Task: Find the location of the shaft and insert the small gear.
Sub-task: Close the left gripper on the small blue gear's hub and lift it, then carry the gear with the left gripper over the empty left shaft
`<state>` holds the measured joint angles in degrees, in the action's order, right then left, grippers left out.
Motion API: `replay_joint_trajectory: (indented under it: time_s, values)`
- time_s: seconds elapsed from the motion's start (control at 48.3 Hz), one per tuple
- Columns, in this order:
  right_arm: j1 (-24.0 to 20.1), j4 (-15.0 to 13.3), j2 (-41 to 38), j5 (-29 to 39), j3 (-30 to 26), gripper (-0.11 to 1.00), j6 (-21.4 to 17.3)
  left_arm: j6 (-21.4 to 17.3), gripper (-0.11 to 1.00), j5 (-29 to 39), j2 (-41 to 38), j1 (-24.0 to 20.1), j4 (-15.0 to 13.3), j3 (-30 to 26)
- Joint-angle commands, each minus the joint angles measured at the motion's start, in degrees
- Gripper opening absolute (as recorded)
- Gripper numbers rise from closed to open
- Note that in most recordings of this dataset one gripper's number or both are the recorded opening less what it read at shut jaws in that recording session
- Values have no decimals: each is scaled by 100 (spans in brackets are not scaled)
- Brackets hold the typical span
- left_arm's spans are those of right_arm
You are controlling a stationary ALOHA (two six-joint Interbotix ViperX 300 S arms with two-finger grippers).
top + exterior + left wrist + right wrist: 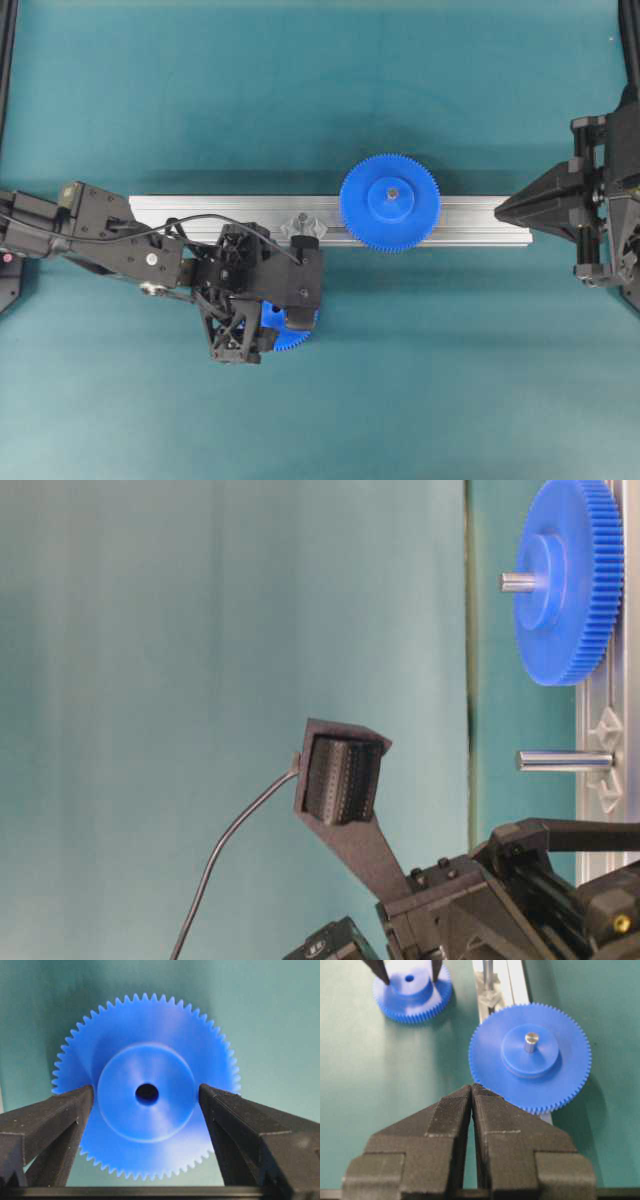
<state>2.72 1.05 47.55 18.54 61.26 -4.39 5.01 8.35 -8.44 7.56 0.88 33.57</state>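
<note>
Small gear (145, 1110): it lies flat on the mat at lower centre of the overhead view, just below the rail, mostly hidden there under the left gripper; the hub faces up.
Rail (200, 207): a silver bar running left to right across the middle of the overhead view; it carries both pins, so I judge it the fixed base for the gear train.
Big gear (388, 203): already seated on its own pin at centre of the rail, flat, hub up, pin tip showing through the bore.
Left gripper (146, 1097): it hangs over the small gear with fingers (55, 1115) either side of the hub. The jaws stand about hub-wide, at or just touching its rim; I cannot tell whether they press yet. Gripping the hub, I judge, leaves the teeth and bore clear for the insertion.
Right gripper (471, 1105): at the right end of the rail in the overhead view, jaws closed together on nothing, apparently parked out of the way.
Shaft (565, 761): a bare pin on a small bracket, on the rail left of the big gear, just above the left gripper in the overhead view; its long axis stands straight up from the rail.
Gear axis: the bore (147, 1093) points up, parallel to the shaft but offset from it.
</note>
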Motion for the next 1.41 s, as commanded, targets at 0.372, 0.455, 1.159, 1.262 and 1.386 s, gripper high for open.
replay_joint_trajectory:
  time_s: [0.372,0.455,1.159,1.262,1.386]
  values:
    - [9,18,62,-44,-9,12,-53,70,89,396,18,18,18,-79]
    - [9,9,62,-44,-9,12,-53,70,89,563,9,18,9,-105]
    - [9,18,220,-53,114,12,-141,-325,65,703,773,-88,18,-492]
    - [9,18,299,-53,167,12,-237,-334,65,703,1011,-229,18,-492]
    - [9,9,396,-53,193,12,-255,-360,65,703,1274,-466,18,-501]
